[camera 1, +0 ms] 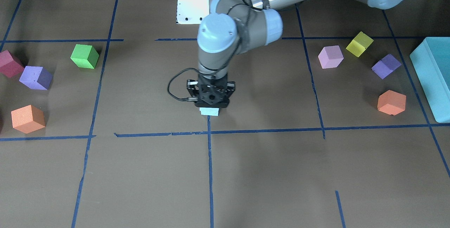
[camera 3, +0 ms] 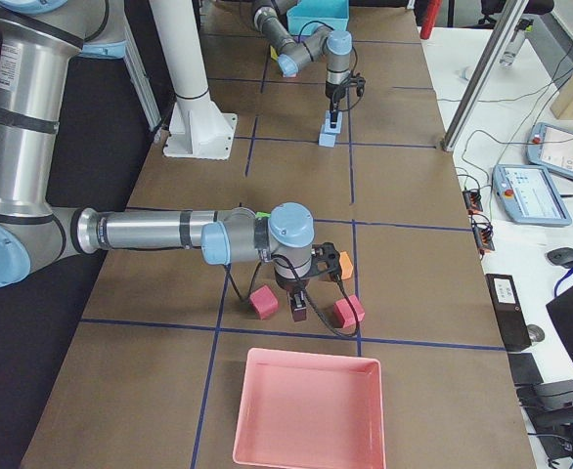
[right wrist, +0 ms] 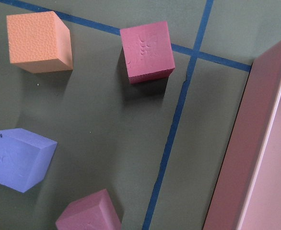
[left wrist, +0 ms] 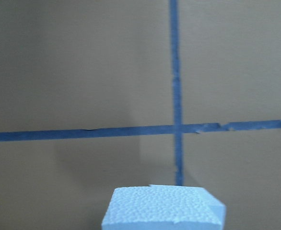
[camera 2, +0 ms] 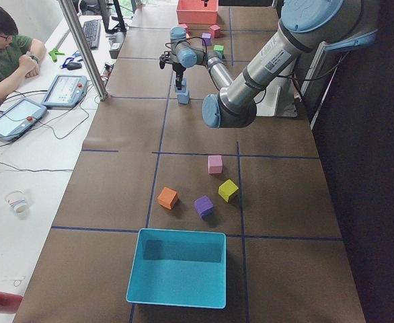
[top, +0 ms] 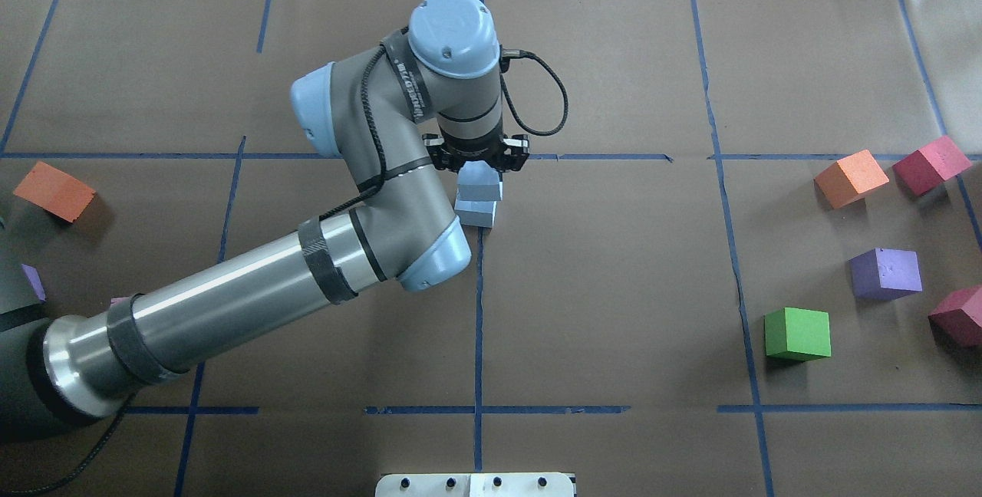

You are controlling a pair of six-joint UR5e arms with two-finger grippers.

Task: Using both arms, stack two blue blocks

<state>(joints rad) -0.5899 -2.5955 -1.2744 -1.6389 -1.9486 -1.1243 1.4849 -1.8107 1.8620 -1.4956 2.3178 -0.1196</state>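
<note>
Looking at the left gripper (top: pixel 479 162), you find the upper light blue foam cube (top: pixel 481 182) right at it, above the lower light blue foam cube (top: pixel 476 215) at the middle of the tabletop (top: pixel 614 290), so if it is held, lower it onto that one; whether the jaws are clamped or open, I cannot tell.

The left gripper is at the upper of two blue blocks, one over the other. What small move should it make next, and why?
Probably, if the upper block is held, lower it onto the lower one, then release. The left gripper sits around the upper blue block, which seems to be above the lower blue block; whether the jaws are shut is unclear. A sideways move could put the blocks out of line.
</note>
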